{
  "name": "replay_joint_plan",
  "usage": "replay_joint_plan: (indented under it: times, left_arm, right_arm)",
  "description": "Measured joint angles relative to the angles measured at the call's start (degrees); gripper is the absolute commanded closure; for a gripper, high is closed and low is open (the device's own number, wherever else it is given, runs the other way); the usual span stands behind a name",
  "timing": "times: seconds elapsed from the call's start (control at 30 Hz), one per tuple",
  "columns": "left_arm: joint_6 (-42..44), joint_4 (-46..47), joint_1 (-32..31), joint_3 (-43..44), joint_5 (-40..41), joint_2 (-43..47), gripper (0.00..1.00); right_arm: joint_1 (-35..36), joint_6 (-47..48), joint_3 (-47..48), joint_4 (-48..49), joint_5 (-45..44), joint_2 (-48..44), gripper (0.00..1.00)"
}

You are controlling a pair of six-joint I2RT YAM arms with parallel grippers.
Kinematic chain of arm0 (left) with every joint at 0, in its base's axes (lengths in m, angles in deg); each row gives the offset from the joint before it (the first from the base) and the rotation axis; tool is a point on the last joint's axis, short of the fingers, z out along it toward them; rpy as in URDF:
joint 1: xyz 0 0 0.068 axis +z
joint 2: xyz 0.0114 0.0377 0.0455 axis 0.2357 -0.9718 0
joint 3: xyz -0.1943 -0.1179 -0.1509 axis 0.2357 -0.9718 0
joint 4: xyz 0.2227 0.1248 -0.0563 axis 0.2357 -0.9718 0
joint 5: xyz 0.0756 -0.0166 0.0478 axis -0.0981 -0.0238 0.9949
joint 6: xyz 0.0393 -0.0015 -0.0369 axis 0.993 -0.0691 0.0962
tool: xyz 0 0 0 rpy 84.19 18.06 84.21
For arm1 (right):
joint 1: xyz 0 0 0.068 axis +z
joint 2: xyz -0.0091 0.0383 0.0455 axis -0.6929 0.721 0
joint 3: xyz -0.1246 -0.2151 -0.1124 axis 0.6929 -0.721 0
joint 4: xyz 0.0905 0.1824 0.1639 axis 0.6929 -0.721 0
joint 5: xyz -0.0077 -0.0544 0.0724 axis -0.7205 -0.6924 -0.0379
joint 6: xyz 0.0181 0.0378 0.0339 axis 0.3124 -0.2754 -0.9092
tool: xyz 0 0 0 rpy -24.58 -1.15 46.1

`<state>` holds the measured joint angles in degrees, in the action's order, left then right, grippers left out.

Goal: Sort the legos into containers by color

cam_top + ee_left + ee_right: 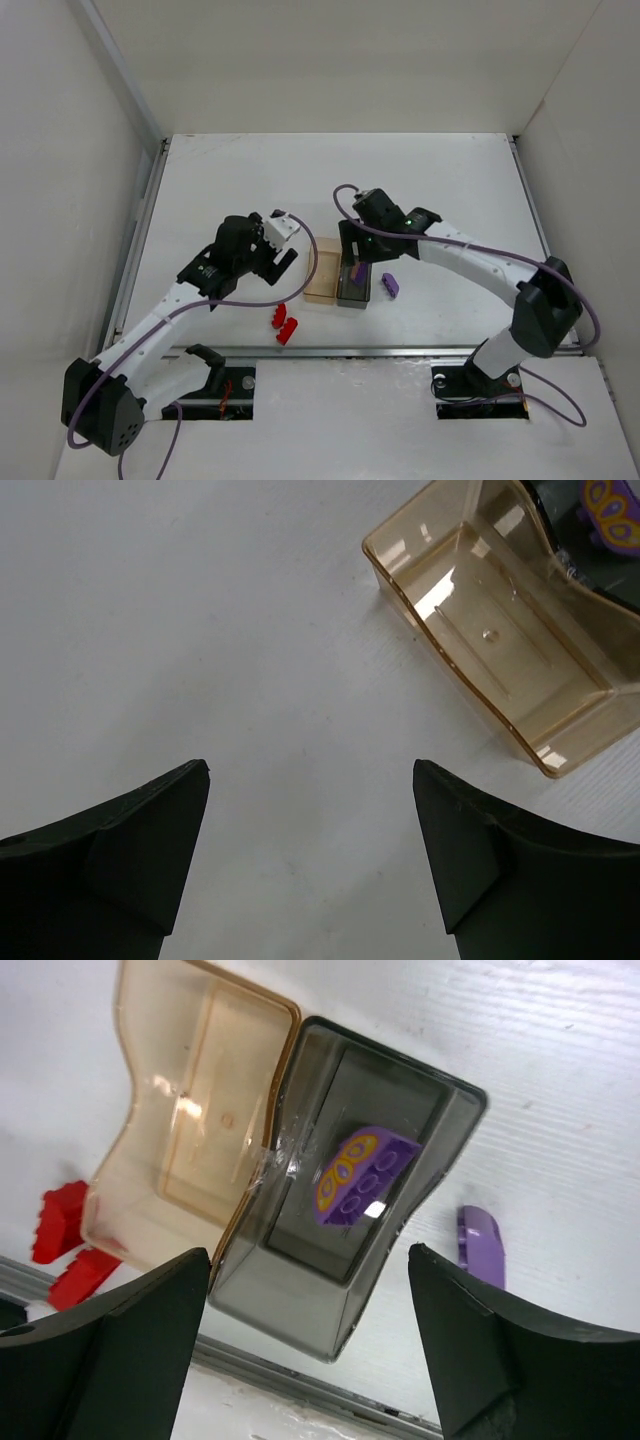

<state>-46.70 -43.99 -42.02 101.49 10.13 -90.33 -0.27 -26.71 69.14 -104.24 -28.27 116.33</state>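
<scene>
The amber-orange bin (322,277) and the smoky dark grey bin (355,283) stand joined side to side at the table's middle. One purple lego (362,1177) lies inside the grey bin (430,1160); the amber bin (190,1110) is empty. A second purple lego (391,285) lies on the table right of the grey bin, also in the right wrist view (481,1248). Two red legos (284,324) lie near the front edge, left of the bins. My right gripper (310,1260) is open above the grey bin. My left gripper (310,770) is open and empty over bare table left of the amber bin (520,640).
A metal rail (400,351) runs along the table's front edge just in front of the red legos. White walls enclose the table on the left, back and right.
</scene>
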Motion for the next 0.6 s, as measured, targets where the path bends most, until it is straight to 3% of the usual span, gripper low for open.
replay_joint_plan:
  times: [0.2,0.4,0.6]
  left_arm:
    - [1.7,-5.4,0.0,-0.5,-0.7,-1.5,0.28]
    - [1.8,-9.2,-0.1,-1.0,-0.9,-3.7,0.28]
    - [3.7,-10.6,-0.1,-1.1,-2.9,-3.8,0.25]
  right_arm:
    - [-1.9,-2.7,-4.5,-1.0,-2.0,-10.1,0.33]
    - [-5.7,-5.9,-14.6,-2.7,-1.6,-8.0,0.33]
    - [-5.8,-7.1,-15.6,-2.3,-2.2,-6.8,0.33]
